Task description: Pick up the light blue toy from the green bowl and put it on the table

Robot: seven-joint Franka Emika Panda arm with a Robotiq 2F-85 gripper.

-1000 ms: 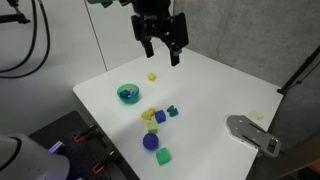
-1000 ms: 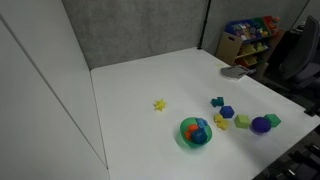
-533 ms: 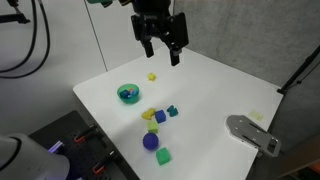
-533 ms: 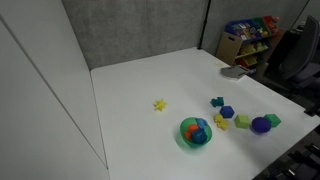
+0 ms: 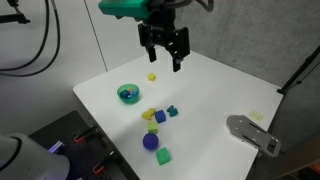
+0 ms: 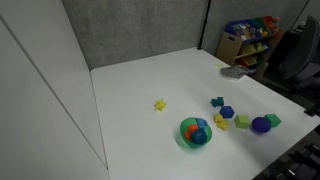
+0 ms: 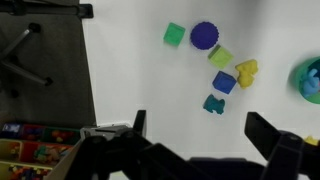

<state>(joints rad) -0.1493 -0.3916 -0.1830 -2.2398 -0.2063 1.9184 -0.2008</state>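
The tool (image 5: 164, 62) hangs high above the desk (image 5: 215, 95), over its far part as seen in an exterior view. Its jaws are spread apart with nothing between them. It stands well apart from the green bowl (image 5: 128, 94), which sits near one desk edge. A small yellow piece (image 5: 152, 76) lies on the surface between the two.

The light blue toy (image 6: 193, 130) lies inside the green bowl, packed against other coloured pieces. Its exact outline cannot be resolved. Judged by size, it is light, stiff and probably smooth plastic.

Recommended hold: descend vertically with the jaws narrowed to clear the bowl rim, then close across two opposite faces of the piece. Expect slip if it is gripped on a corner. The bowl may shift or tip if a jaw catches the rim.

Open room: broad bare surface lies beyond the yellow piece. Avoid the cluster near the bowl: blue cube (image 5: 172, 112), blue-purple ball (image 5: 150, 142), green cube (image 5: 163, 156). Keep the release point back from the desk edges.
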